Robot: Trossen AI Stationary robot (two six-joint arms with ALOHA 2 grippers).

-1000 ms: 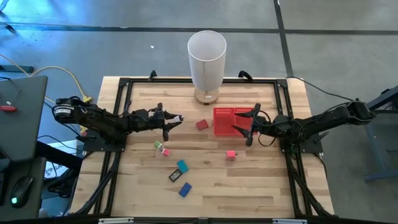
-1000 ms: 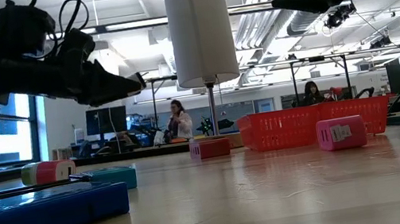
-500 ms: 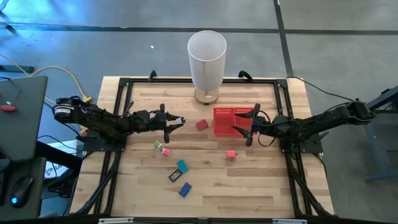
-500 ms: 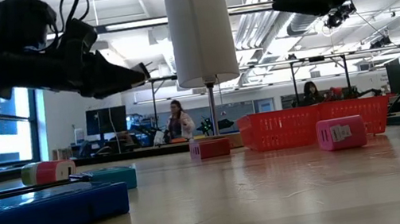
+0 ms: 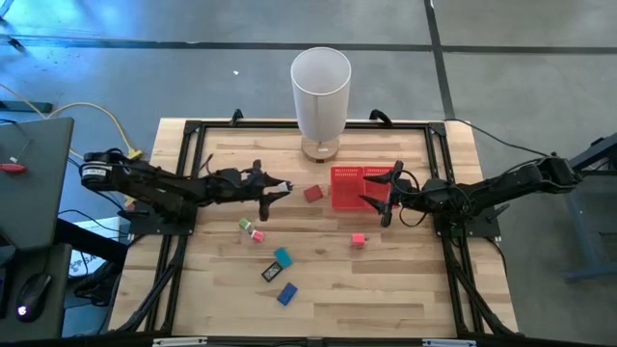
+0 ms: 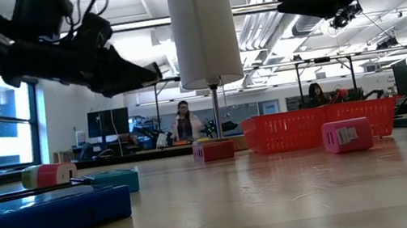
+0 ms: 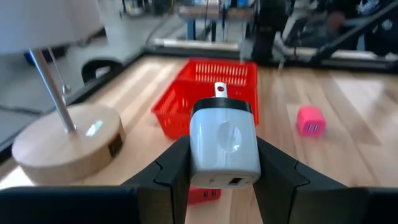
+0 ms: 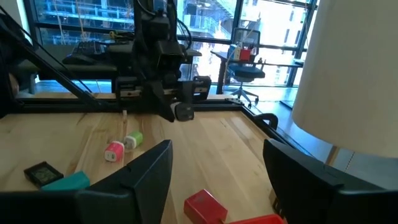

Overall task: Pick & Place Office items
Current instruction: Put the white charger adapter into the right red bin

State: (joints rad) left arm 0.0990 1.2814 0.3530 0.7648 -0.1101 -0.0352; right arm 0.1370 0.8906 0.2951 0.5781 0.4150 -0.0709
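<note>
The left end effector (image 5: 277,185) has edged right toward the red tray (image 5: 349,187), clamped on a white charger (image 7: 224,145) with a black top band. The right end effector (image 5: 383,200) hangs open over the tray.

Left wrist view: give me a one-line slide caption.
Left pincer holds a white charger, pointed toward the red tray, with a pink piece on the table beyond.
</note>
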